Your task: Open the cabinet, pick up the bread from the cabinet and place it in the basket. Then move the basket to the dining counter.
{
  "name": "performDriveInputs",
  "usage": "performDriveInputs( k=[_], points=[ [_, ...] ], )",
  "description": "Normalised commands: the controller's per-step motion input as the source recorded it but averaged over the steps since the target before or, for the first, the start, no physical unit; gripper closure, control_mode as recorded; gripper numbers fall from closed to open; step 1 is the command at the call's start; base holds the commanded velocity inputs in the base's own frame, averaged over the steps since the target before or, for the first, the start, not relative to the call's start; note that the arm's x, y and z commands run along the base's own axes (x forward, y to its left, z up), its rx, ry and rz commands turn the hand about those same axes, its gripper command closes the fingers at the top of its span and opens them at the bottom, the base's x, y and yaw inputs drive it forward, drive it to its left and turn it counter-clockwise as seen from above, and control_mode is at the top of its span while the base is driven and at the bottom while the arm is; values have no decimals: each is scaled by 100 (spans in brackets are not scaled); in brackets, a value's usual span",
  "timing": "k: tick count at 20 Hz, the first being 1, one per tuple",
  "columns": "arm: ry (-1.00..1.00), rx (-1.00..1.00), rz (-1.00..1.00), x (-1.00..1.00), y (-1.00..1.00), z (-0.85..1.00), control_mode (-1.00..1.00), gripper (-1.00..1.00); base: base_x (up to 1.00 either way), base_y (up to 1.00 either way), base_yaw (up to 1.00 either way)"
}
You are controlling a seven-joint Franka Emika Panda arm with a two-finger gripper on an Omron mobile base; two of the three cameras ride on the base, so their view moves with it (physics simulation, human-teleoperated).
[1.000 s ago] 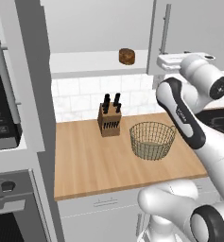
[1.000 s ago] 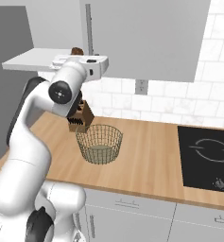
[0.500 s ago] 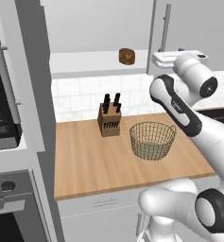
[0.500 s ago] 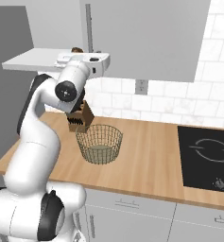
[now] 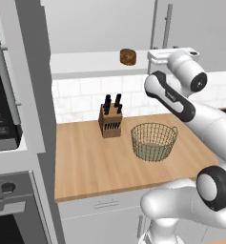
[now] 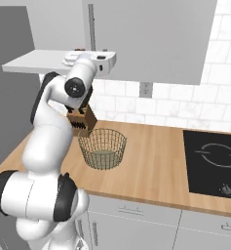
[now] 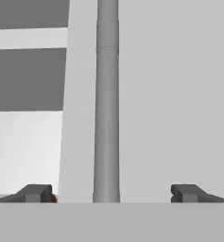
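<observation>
Up at the wall cabinet (image 5: 195, 28), the arm's hand is raised to the level of the white shelf (image 5: 86, 62), at the lower end of a closed door. From the hand view, the gripper (image 7: 111, 194) faces that door's long vertical bar handle (image 7: 107, 104), which rises between the two fingertips (image 7: 35, 193). The jaws stand wide apart, one on either side of the bar, with clear gaps on both sides; nothing is held.

To the left of that door the cabinet is open, exposing the shelf. The bread (image 5: 128, 56), a small round dark-brown lump, sits on this shelf, just left of the hand in the left base view.

Below, on the light-wood counter (image 5: 86, 162), the wire-mesh basket (image 5: 154, 141) stands upright with nothing seen inside it. The knife block (image 5: 110, 119) stands near it, to its left and closer to the tiled wall, apart from it. A black cooktop (image 6: 212, 163) is set into the counter well to the right of the basket in the right base view. An oven (image 5: 9, 209) occupies the tall unit at far left.
</observation>
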Motion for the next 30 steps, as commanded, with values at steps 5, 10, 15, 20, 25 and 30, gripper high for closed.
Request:
performDriveInputs(
  k=[5,10,15,20,25,30],
  points=[
    [0,0,0,39,0,0,-100,-100,0,0,0],
    [0,0,0,26,0,0,-100,100,0,0,0],
    [0,0,0,0,0,0,-100,100,0,0,0],
    [0,0,-1,-19,-4,3,-100,100,0,0,0],
    [2,0,-5,-67,-47,4,-100,100,0,0,0],
    [2,0,-7,-93,-68,0,-100,100,0,0,0]
  ],
)
